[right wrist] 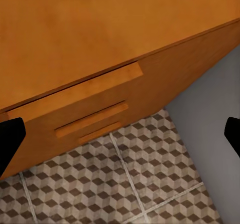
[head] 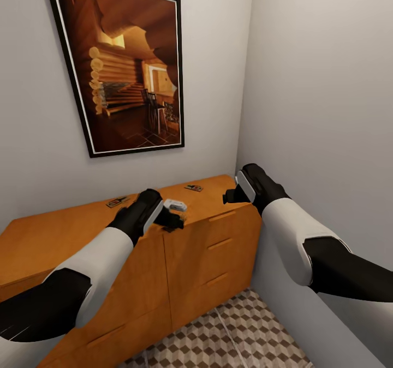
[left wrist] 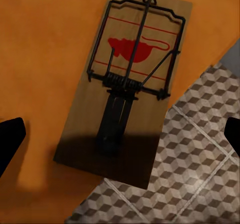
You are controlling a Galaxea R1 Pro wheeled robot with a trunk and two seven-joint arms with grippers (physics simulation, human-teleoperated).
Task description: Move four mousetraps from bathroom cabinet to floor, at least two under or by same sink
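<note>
The orange-brown cabinet [head: 218, 231] stands against the wall in the corner. Two mousetraps lie on its top near the wall, one [head: 116, 201] on the left and one [head: 193, 188] on the right. A third mousetrap [left wrist: 127, 84], a wooden board with a red mouse print and dark wire, lies at the front edge and partly overhangs the floor. My left gripper [left wrist: 120, 136] hovers open over it, the fingers apart on either side. In the head view the left gripper [head: 173, 219] is at that edge. My right gripper [head: 231, 195] is open and empty over the cabinet's right front corner [right wrist: 150, 49].
A framed picture [head: 125, 62] hangs on the wall above the cabinet. The side wall [head: 327, 111] runs close along my right arm. Cube-patterned floor tiles [head: 234, 335] show below the drawer fronts, whose bar handles [right wrist: 92, 119] stick out.
</note>
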